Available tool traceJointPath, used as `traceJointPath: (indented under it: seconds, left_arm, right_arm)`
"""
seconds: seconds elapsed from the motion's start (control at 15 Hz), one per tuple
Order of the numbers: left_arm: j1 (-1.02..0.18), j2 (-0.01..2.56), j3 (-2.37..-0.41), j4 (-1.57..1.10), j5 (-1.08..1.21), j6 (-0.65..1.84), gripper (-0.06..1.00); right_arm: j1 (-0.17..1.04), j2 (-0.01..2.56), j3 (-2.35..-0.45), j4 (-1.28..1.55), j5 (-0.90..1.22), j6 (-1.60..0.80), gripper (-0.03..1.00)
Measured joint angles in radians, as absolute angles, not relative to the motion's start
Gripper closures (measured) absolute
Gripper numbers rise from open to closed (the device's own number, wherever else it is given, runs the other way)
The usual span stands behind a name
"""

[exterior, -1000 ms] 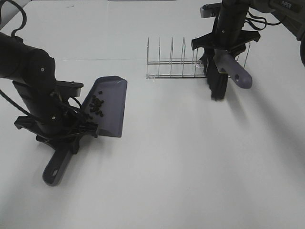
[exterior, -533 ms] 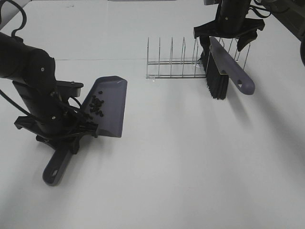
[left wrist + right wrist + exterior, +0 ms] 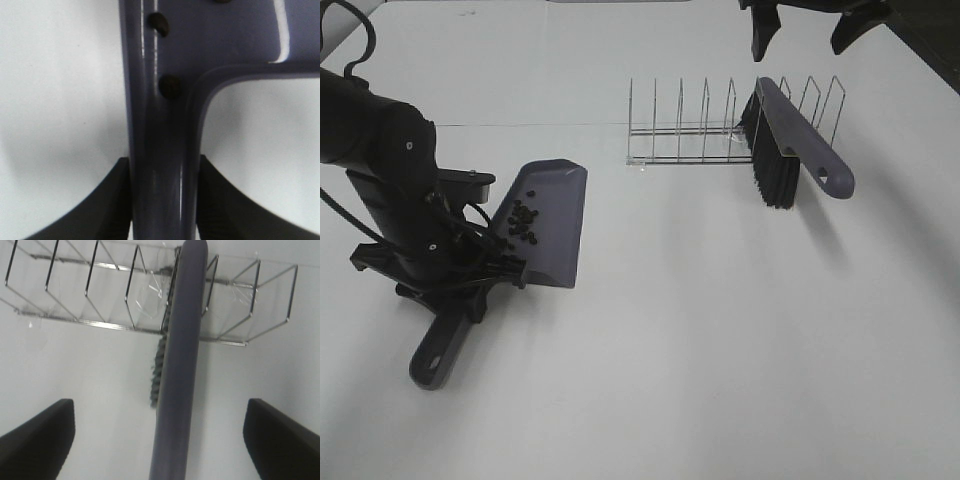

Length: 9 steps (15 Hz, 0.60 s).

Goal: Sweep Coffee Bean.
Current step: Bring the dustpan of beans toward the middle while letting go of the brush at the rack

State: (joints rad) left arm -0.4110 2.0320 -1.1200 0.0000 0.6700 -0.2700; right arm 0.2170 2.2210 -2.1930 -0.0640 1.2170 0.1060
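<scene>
The grey-purple dustpan (image 3: 560, 225) lies on the white table at the left. The coffee bean cluster (image 3: 523, 225) sits inside it near the handle end. My left gripper (image 3: 458, 288) is shut on the dustpan handle (image 3: 160, 150), with a black finger (image 3: 102, 205) pressed against each side. Two beans (image 3: 170, 86) show just above the grip. The brush (image 3: 790, 135) leans in the wire rack (image 3: 685, 130), bristles (image 3: 775, 178) down on the table. My right gripper (image 3: 805, 22) hangs open above it, holding nothing. In the right wrist view its fingers (image 3: 40, 435) stand wide of the brush (image 3: 180, 365).
The wire rack (image 3: 100, 290) with several upright dividers stands at the back centre of the table. The left arm's black body (image 3: 390, 170) rises over the dustpan handle at the left edge.
My right gripper opened, let go of the brush and rose up and away. The brush now rests in the rack alone. The left arm and dustpan have not moved.
</scene>
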Motion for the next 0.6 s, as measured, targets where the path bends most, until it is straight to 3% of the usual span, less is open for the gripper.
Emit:
traceJointPath:
  seconds: [0.27, 0.6]
  left_arm:
    - [-0.411, 2.030, -1.120, 0.000, 0.665, -0.270, 0.60]
    - [-0.434, 2.016, -1.120, -0.047, 0.645, -0.272, 0.60]
  right_arm:
    - [0.217, 1.872, -1.736, -0.020, 1.217, 0.097, 0.17]
    - [0.218, 1.474, -1.295, -0.014, 1.219, 0.097, 0.17]
